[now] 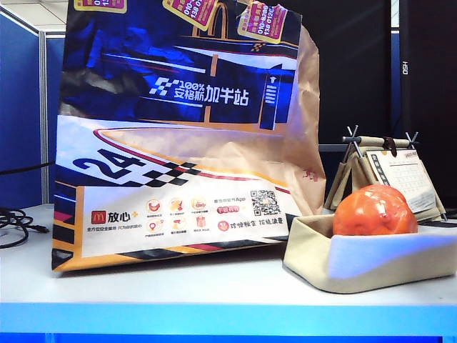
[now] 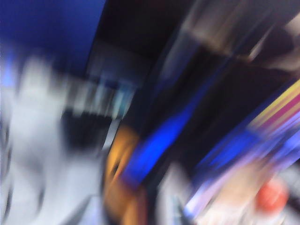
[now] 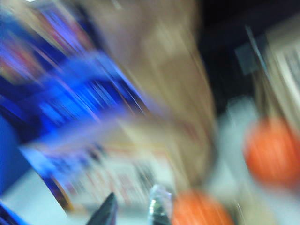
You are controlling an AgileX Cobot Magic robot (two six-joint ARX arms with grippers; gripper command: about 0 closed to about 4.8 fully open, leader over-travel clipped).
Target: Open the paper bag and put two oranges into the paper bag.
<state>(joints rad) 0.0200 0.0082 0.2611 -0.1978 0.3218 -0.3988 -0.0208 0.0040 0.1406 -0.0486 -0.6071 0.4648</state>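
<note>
Two wrist views are badly motion-blurred; only the exterior view is sharp. At left in the exterior view, black cables (image 1: 16,225) lie on the pale tabletop (image 1: 178,289) before a blue partition (image 1: 20,107). Next stands the paper bag (image 1: 178,143), upright and tall, its top cut off by the frame edge, printed dark blue with white Chinese text, a "24", a checkered stripe, a QR code and a McDonald's logo; pink-and-yellow stickers are at its top. Just beside it to the right sits a low beige fabric tray (image 1: 314,254) holding one visible orange (image 1: 375,211); a small bamboo-framed stand with a card (image 1: 389,168) is behind the tray. Neither arm appears in this view. The right wrist view shows two oranges as blurs (image 3: 272,152) (image 3: 201,211) near the bag, with the right gripper (image 3: 133,211) at the frame edge, its fingers slightly apart and pinching nothing. The left gripper cannot be made out in its blurred view, so its state cannot be told.
</note>
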